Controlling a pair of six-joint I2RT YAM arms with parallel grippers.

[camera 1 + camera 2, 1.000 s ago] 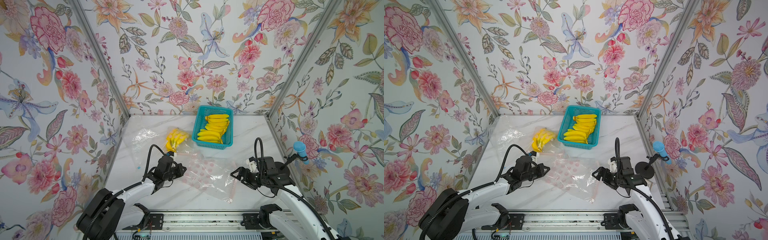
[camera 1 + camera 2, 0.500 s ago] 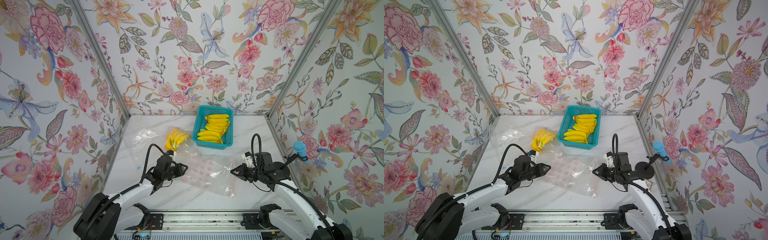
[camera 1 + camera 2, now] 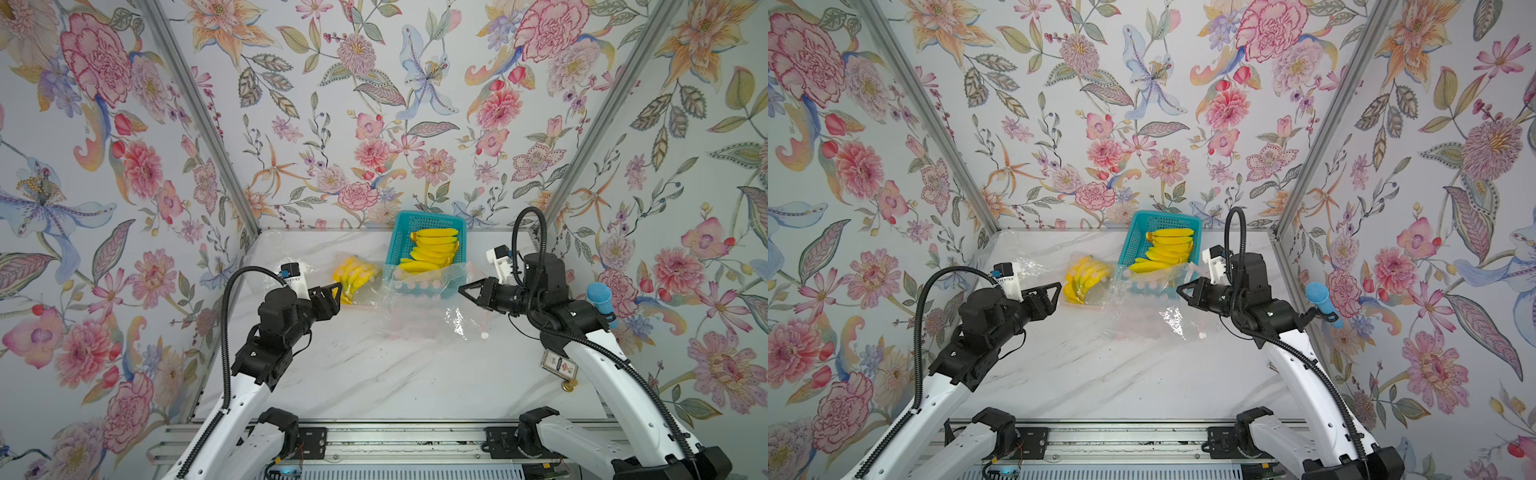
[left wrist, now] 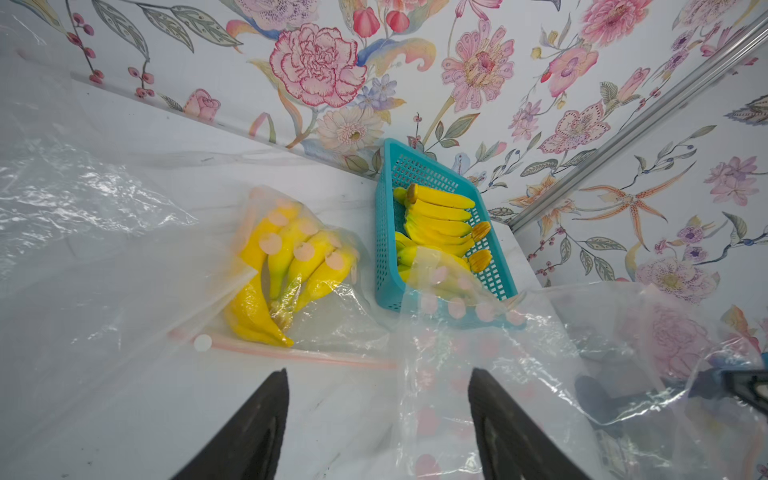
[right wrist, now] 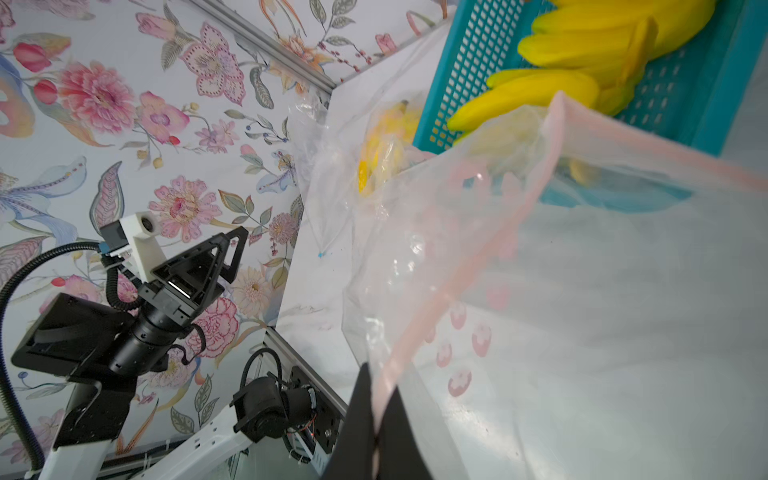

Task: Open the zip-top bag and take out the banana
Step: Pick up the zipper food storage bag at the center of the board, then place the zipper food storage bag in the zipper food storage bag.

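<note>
Marble-patterned surface (image 3: 374, 374) carries everything; it looks hard and slick, so film should slide on it rather than grip. Next in bulk is the dotted bag (image 3: 432, 316), clear crinkly plastic printed with pink spots. It hangs slack from the right hand (image 3: 462, 288) and drapes over the near end of the teal basket (image 3: 397, 245), a rigid perforated tray of loose yellow bananas (image 3: 432, 249). Whether the nearest of these lies inside that film or merely under it I cannot tell.

Beside the basket, flat on the surface, lies a second bag (image 4: 332, 316) with a banana bunch (image 4: 286, 266) inside (smooth, waxy, fanned from one joined end). That looks like the work not yet done.

The left hand (image 4: 378, 374) is spread wide and empty, pointed at the second bag from just short of it. The right hand is pinched shut on the dotted bag's pink zip strip (image 5: 398, 353). I judge the step to be carrying this limp bag clear. Lift it enough that the hem misses the basket rim, and go slowly, since a single pinch lets it swing.

Smallest, a white tab (image 4: 203, 343) sits at one end of the second bag's pink seal (image 4: 299, 353).
</note>
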